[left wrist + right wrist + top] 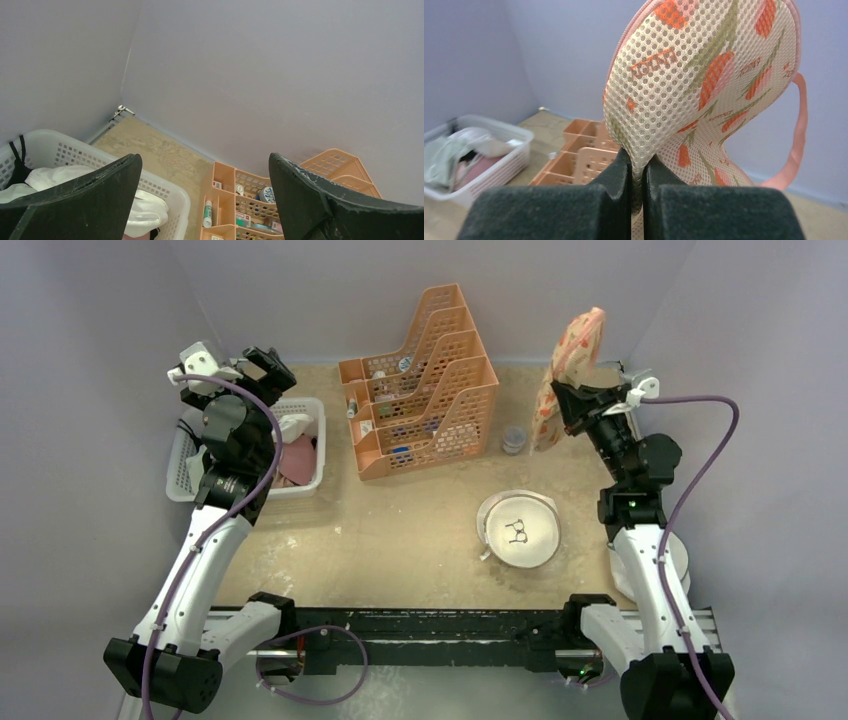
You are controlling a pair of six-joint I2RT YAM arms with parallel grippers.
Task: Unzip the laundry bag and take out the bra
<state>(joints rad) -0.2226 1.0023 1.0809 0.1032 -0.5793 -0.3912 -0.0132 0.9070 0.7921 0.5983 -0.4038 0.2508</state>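
Right of the orange organizer (425, 390) the right gripper (638, 170) pinches the raised laundry bag (704, 75), and left of it the left gripper (205, 200) hangs spread over the basket (312, 412) holding the bra (298, 462).

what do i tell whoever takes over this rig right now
Left hand: open, empty, raised above the basket.
Right hand: shut on the bag, holding it up in the air at the far right.
Bra: the pink piece lying in the basket looks like it.
Done: the bag seems unzipped, with its mesh lining showing, and the bra seems to be out.
Left: check that the bag is empty, then set it down.
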